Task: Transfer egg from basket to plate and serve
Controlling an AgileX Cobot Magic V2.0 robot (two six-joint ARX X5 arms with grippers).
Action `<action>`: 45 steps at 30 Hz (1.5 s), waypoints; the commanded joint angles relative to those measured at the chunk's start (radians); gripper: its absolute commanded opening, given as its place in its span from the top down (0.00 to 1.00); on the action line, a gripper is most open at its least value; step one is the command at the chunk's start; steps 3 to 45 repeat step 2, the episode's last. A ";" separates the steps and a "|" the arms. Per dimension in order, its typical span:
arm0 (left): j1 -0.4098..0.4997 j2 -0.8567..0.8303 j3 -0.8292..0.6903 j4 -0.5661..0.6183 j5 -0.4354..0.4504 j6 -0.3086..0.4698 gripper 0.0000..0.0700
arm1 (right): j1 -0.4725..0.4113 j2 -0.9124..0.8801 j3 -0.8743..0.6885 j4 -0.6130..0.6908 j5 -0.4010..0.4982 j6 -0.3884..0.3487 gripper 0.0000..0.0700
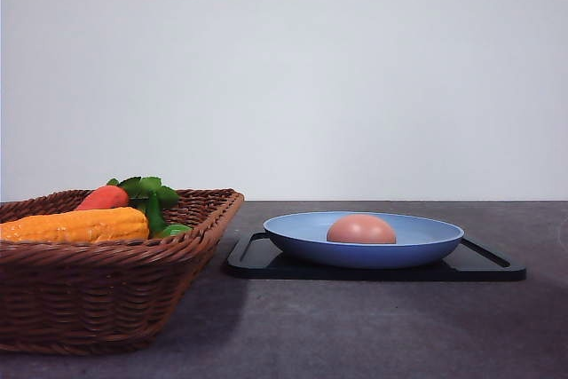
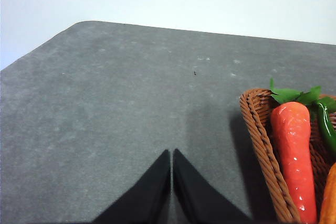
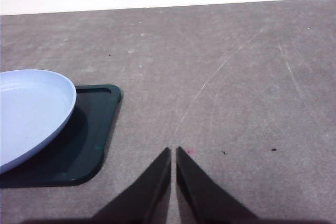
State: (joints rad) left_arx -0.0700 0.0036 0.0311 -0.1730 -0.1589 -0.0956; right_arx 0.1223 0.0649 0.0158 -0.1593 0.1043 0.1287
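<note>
One egg (image 1: 361,230) lies in the blue plate (image 1: 426,242), which sits on a black tray (image 1: 493,265) to the right of the basket (image 1: 106,295) holding a carrot (image 1: 103,198) and corn cob (image 1: 75,225). Both grippers, left (image 2: 171,156) and right (image 3: 173,153), hover over bare tabletop (image 1: 373,326), jaws pressed together, holding nothing.

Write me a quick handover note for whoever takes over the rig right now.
Left tool: shut, empty, over bare table beside the basket.
Right tool: shut, empty, over bare table beside the tray.
The egg lies in the plate, which sits on the black tray. Carrot and corn are in the basket.
Done: egg transferred to the plate.
Left: serving, if that is more than resting on the tray.
</note>
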 commanded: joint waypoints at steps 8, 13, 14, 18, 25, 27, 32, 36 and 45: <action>0.001 -0.001 -0.027 -0.006 -0.003 -0.003 1.00 | 0.000 -0.003 -0.005 0.006 0.002 0.010 1.00; 0.001 -0.001 -0.027 -0.006 -0.003 -0.003 1.00 | 0.000 -0.003 -0.005 0.006 0.002 0.010 1.00; 0.001 -0.001 -0.027 -0.006 -0.003 -0.003 1.00 | 0.000 -0.003 -0.005 0.006 0.002 0.010 1.00; 0.001 -0.001 -0.027 -0.006 -0.003 -0.003 1.00 | 0.000 -0.003 -0.005 0.006 0.002 0.010 1.00; 0.001 -0.001 -0.027 -0.006 -0.003 -0.003 1.00 | 0.000 -0.003 -0.005 0.006 0.002 0.010 1.00; 0.001 -0.001 -0.027 -0.006 -0.003 -0.003 1.00 | 0.000 -0.003 -0.005 0.006 0.002 0.010 1.00; 0.001 -0.001 -0.027 -0.006 -0.003 -0.003 1.00 | 0.000 -0.003 -0.005 0.006 0.002 0.010 1.00; 0.001 -0.001 -0.027 -0.006 -0.003 -0.003 1.00 | 0.000 -0.003 -0.005 0.006 0.002 0.010 1.00; 0.001 -0.001 -0.027 -0.006 -0.003 -0.003 1.00 | 0.000 -0.003 -0.005 0.006 0.002 0.010 1.00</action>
